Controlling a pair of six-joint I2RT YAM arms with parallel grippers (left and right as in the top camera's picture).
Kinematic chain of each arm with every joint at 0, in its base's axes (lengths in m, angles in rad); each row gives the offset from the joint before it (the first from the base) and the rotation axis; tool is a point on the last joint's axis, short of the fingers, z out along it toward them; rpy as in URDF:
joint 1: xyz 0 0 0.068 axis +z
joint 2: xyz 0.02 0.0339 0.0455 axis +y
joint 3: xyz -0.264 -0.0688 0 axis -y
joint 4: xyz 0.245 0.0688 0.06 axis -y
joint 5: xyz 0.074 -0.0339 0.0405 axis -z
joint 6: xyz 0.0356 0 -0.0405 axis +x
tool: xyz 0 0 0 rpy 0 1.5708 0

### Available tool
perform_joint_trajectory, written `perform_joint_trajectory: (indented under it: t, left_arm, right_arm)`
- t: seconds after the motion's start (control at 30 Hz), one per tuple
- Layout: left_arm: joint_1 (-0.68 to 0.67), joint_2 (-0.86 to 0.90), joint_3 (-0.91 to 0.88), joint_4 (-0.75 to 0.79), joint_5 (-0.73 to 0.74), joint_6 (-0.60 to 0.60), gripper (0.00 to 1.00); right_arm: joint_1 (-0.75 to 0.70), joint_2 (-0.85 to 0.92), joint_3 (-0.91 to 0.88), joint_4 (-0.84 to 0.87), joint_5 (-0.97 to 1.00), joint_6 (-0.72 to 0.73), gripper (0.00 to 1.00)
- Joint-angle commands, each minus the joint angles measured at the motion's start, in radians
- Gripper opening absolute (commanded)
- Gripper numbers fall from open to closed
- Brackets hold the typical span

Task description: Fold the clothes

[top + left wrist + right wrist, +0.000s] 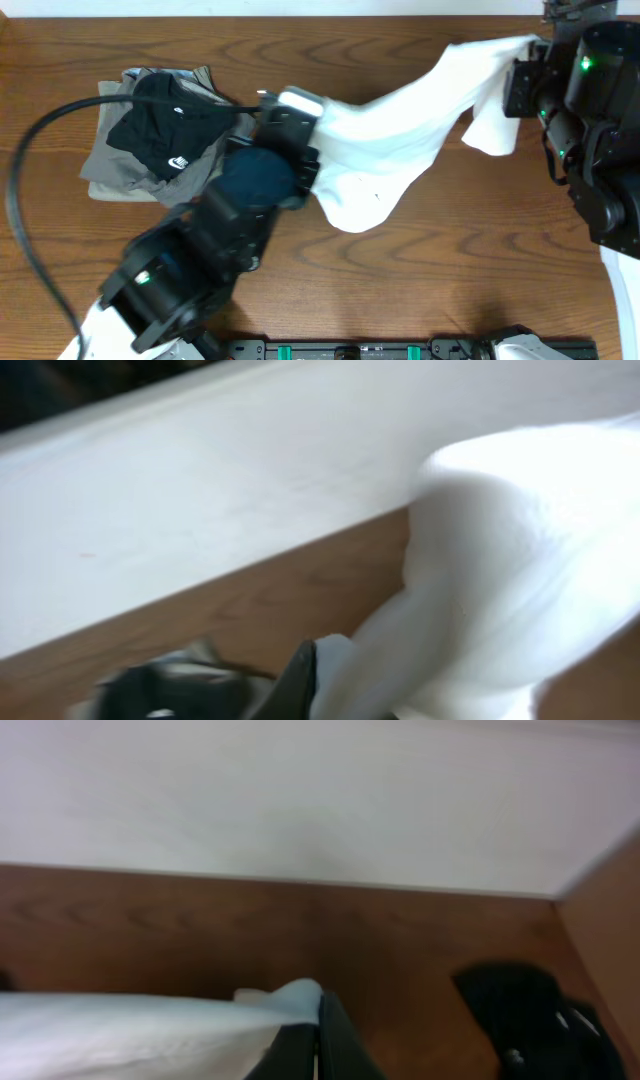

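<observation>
The T-shirt (400,120) is plain white. At nine o'clock from it sit a black garment (160,125) with a small white logo and grey-khaki cloth (105,175). The table (450,270) is brown wood-grain.

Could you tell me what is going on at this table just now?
The two robot arms have a white T-shirt stretched between them over the wooden table. The left gripper is shut on one end and the right gripper on the other, with loose cloth sagging down in between. A pile of clothes, black, grey and khaki, lies beside the left arm. The shirt is not yet folded.
</observation>
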Motion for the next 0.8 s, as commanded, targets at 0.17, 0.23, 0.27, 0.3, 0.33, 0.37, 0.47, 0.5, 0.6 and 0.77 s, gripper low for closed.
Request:
perform_joint_trajectory:
  t: [0.17,0.23,0.27,0.3,0.33,0.37,0.47,0.5,0.6,0.77]
  left_arm:
    - [0.068,-0.007,0.066,0.066,-0.121,0.221,0.06]
    - [0.068,0.003,0.129,0.084,-0.12,0.253,0.06]
    - [0.068,0.01,0.167,0.083,-0.12,0.261,0.06]
    - [0.068,0.018,0.216,0.083,-0.119,0.265,0.06]
    - [0.065,0.023,0.259,0.082,-0.119,0.27,0.06]
    - [0.058,0.031,0.31,0.081,-0.116,0.286,0.06]
    - [0.019,0.051,0.454,0.08,-0.112,0.346,0.06]
    - [-0.005,0.061,0.515,0.079,-0.112,0.372,0.06]
    - [-0.071,0.082,0.634,0.074,-0.112,0.423,0.06]
    - [-0.191,0.1,0.768,0.025,-0.153,0.485,0.06]
  right_arm:
    - [-0.033,-0.008,0.019,-0.036,0.049,0.075,0.01]
    - [-0.032,-0.032,0.032,-0.017,0.051,0.076,0.01]
    - [-0.032,-0.045,0.044,-0.013,0.051,0.076,0.01]
    - [-0.032,-0.061,0.06,-0.008,0.051,0.076,0.01]
    - [-0.032,-0.077,0.077,-0.005,0.051,0.075,0.01]
    - [-0.032,-0.096,0.104,-0.002,0.054,0.075,0.01]
    - [-0.032,-0.14,0.181,-0.002,0.054,0.075,0.01]
    - [-0.032,-0.157,0.213,-0.003,0.054,0.074,0.01]
    - [-0.032,-0.195,0.282,-0.01,0.05,0.064,0.01]
    - [-0.032,-0.237,0.368,-0.049,0.046,0.048,0.01]
